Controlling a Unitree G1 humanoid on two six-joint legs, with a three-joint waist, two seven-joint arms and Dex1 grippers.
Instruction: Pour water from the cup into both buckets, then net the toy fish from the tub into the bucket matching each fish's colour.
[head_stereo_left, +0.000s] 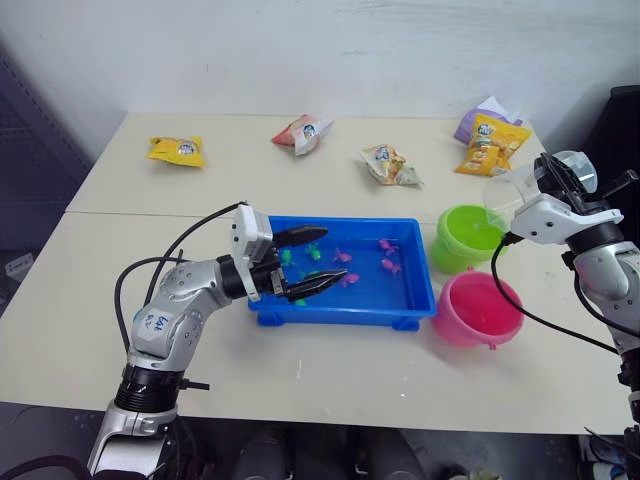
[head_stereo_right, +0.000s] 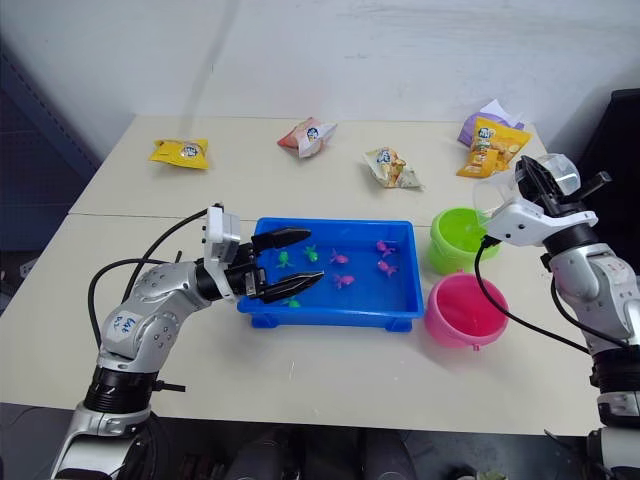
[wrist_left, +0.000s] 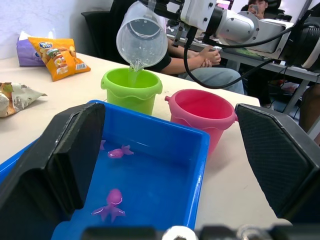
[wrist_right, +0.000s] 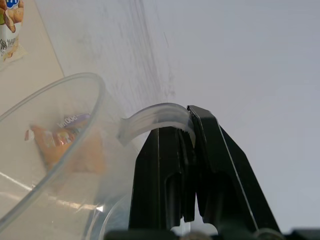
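My right gripper (wrist_right: 192, 125) is shut on the handle of the clear cup (head_stereo_left: 505, 190), held tilted above the lime green bucket (head_stereo_left: 468, 237). A thin stream of water runs from the cup's spout (wrist_left: 136, 64) into that bucket. The pink bucket (head_stereo_left: 478, 308) stands just in front of the green one, to the right of the blue tub (head_stereo_left: 340, 315). Several small pink fish (wrist_left: 111, 204) and green fish (head_stereo_left: 313, 251) lie in the tub. My left gripper (head_stereo_left: 315, 260) hangs open over the tub's left part, with nothing between its fingers.
Snack packets lie along the table's far side: a yellow one (head_stereo_left: 178, 150), a red and white one (head_stereo_left: 303, 132), a pale one (head_stereo_left: 390, 165) and an orange one (head_stereo_left: 490, 145). A person (wrist_left: 200, 55) sits beyond the table's right end.
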